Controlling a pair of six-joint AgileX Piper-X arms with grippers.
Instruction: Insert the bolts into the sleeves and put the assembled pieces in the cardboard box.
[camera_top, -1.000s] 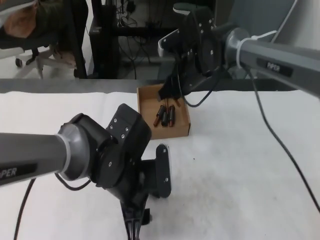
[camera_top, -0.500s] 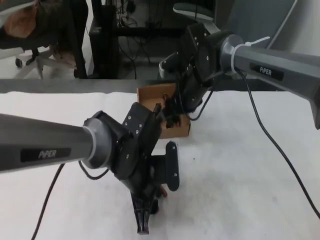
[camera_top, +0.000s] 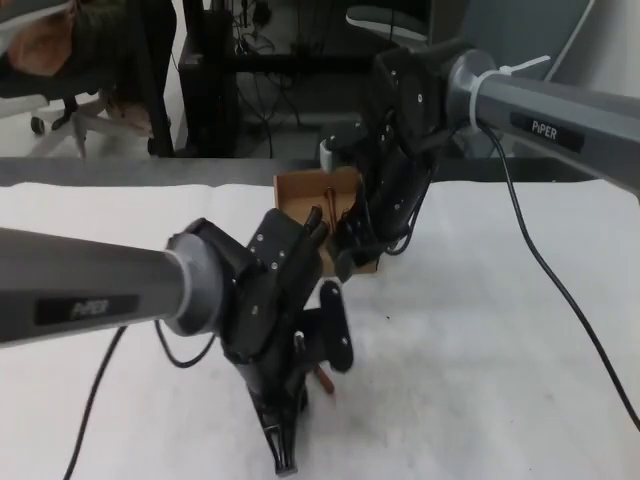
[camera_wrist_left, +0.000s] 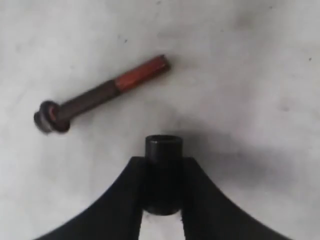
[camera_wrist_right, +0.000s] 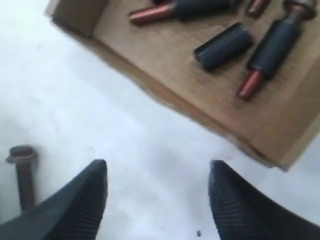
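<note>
White cloth (camera_top: 500, 350) covers the bench, and on it we've got one loose bolt (camera_wrist_left: 100, 95) lying flat, dark head at one end and coppery tip at the other. The left gripper (camera_wrist_left: 164, 164) is clamped on a black sleeve (camera_wrist_left: 164, 147), which pokes out past the fingertips with its hollow end showing. The bolt lies just beyond that end, apart from the sleeve and crosswise to it, so not lined up with the bore. In the high view we see the left gripper low over the near part of the cloth, with the bolt right beside it.

The right gripper (camera_wrist_right: 157, 187) has its fingers spread wide with nothing between them. It hangs over the cloth just outside the box (camera_wrist_right: 200, 125), close to one wall. Inside the box we count two assembled pieces (camera_wrist_right: 272, 50) lying flat, coppery tips sticking out of their sleeves, plus a spare sleeve (camera_wrist_right: 223, 46) between them. A bolt head (camera_wrist_right: 20, 155) shows on the cloth just off one right finger. It's the same bolt.
</note>
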